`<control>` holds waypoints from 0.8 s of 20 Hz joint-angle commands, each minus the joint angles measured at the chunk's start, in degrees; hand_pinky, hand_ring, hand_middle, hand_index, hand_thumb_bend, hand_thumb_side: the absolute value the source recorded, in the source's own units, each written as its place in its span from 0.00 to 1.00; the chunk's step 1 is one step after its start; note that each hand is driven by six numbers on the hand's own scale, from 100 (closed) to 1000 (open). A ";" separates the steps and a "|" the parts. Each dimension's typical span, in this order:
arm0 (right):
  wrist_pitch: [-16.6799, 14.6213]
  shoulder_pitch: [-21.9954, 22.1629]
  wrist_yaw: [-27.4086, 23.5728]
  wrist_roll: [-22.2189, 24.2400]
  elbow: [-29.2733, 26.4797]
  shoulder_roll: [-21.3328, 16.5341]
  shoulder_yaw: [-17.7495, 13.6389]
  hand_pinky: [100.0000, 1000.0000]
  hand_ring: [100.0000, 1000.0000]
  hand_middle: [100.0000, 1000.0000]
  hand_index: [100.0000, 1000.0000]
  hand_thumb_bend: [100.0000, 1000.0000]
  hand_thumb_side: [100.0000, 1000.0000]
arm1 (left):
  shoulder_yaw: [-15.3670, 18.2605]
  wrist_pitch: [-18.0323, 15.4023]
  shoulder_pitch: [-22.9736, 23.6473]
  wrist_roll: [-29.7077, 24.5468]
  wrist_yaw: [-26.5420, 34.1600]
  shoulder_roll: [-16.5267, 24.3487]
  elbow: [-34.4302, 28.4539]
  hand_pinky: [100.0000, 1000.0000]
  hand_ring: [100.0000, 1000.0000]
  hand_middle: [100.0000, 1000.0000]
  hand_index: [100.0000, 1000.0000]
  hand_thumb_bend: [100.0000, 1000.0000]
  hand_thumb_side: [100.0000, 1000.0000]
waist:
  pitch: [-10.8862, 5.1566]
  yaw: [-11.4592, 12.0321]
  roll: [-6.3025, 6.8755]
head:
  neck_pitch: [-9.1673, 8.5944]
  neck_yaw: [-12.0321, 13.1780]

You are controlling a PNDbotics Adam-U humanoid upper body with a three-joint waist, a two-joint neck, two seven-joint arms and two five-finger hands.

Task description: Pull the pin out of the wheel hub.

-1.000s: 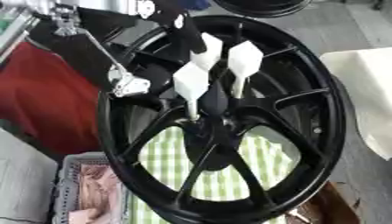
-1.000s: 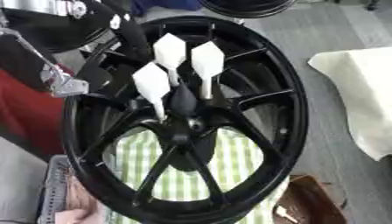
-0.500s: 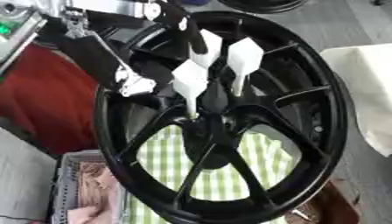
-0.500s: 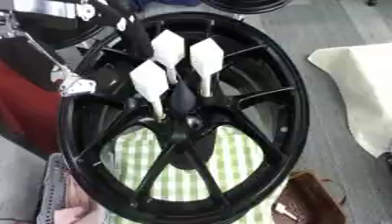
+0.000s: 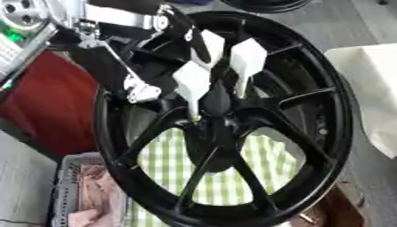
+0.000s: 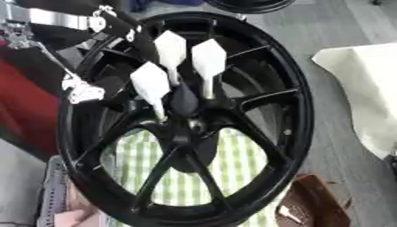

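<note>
Reaching in from above the black wheel hub (image 5: 217,133), the left hand (image 5: 139,88), whose grip I cannot tell, is near three white pins (image 6: 208,60) not yet pulled out.

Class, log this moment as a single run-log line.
wheel hub: three white-headed pins seated | left hand: at spokes, grip unclear | right hand: not visible

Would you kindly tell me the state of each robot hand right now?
Left hand: in view beside the black spoked wheel hub, fingers cannot be told.
Right hand: not in view.
</note>
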 commanded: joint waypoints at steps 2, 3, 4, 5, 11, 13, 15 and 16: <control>-0.10 -0.11 -0.27 -0.13 -0.58 -0.52 -0.09 0.36 0.57 0.50 0.51 0.24 0.20 | -0.25 -0.71 -0.66 0.05 -1.30 0.30 0.57 0.92 0.79 0.81 0.88 0.01 0.03 | -0.80 -0.23 -0.10 | -0.80 0.19; -0.14 -0.15 -0.27 -0.17 -0.58 -0.49 -0.10 0.36 0.57 0.50 0.51 0.24 0.20 | -0.42 -0.85 -0.60 0.05 -1.66 0.27 0.82 0.92 0.79 0.81 0.88 0.01 0.03 | -0.78 -0.27 -0.09 | -0.82 0.21; -0.17 -0.19 -0.27 -0.20 -0.58 -0.44 -0.10 0.36 0.57 0.50 0.51 0.24 0.20 | -0.56 -1.01 -0.55 0.05 -1.98 0.22 1.06 0.92 0.79 0.81 0.88 0.01 0.03 | -0.75 -0.31 -0.08 | -0.83 0.23; -0.16 -0.22 -0.29 -0.21 -0.58 -0.37 -0.07 0.36 0.57 0.50 0.51 0.24 0.20 | -0.68 -1.16 -0.50 0.05 -2.24 0.14 1.31 0.92 0.79 0.81 0.89 0.01 0.03 | -0.71 -0.34 -0.07 | -0.85 0.25; 0.04 -0.51 -0.51 -0.21 -0.58 0.05 0.08 0.36 0.57 0.50 0.51 0.24 0.20 | -0.99 -1.85 -0.40 0.05 -3.29 -0.31 2.42 0.91 0.79 0.80 0.89 0.02 0.02 | -0.51 -0.53 -0.08 | -1.20 0.17; 0.04 -0.58 -0.54 -0.23 -0.58 0.13 0.09 0.36 0.57 0.50 0.50 0.24 0.20 | -1.04 -2.04 -0.35 0.05 -3.51 -0.43 2.73 0.91 0.79 0.80 0.89 0.02 0.02 | -0.47 -0.55 -0.09 | -1.38 -0.14; 0.07 -0.63 -0.60 -0.22 -0.58 0.17 0.14 0.36 0.57 0.50 0.51 0.25 0.20 | -1.10 -2.19 -0.35 0.05 -3.65 -0.58 2.96 0.91 0.79 0.80 0.89 0.02 0.02 | -0.45 -0.58 -0.09 | -1.59 -0.35; 0.07 -0.65 -0.62 -0.23 -0.58 0.16 0.15 0.36 0.57 0.50 0.51 0.25 0.20 | -1.16 -2.28 -0.37 0.05 -3.73 -0.63 3.09 0.91 0.79 0.80 0.89 0.02 0.02 | -0.44 -0.60 -0.09 | -1.67 -0.34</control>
